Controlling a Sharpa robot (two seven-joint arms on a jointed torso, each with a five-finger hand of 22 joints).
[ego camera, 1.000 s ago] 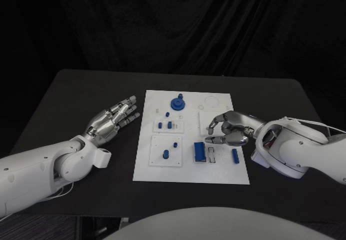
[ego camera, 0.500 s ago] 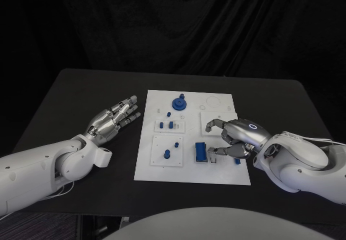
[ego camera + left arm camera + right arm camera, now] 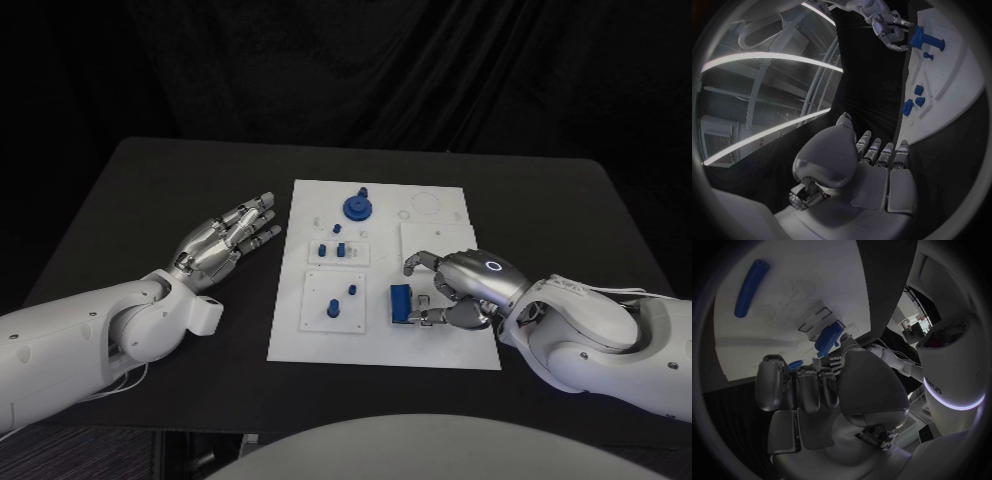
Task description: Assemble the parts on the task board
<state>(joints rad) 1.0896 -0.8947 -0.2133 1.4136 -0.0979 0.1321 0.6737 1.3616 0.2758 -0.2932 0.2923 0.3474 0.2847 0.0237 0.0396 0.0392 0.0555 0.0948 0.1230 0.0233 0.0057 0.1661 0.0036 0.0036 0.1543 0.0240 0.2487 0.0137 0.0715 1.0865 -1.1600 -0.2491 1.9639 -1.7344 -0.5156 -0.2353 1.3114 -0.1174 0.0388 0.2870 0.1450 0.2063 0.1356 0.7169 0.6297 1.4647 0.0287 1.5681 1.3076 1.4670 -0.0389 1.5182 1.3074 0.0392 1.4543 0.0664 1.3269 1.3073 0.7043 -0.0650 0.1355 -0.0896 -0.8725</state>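
Looking like the pick-up step — right hand (image 3: 459, 292) curled over the task board (image 3: 433, 345) beside the blue block (image 3: 398, 302), can't tell if it's gripping anything. Left hand (image 3: 224, 243) rests open — next needs a clean pinch.

Matt white task board (image 3: 382, 345), glossy blue plastic parts (image 3: 398, 302), metallic right robot hand (image 3: 459, 290).
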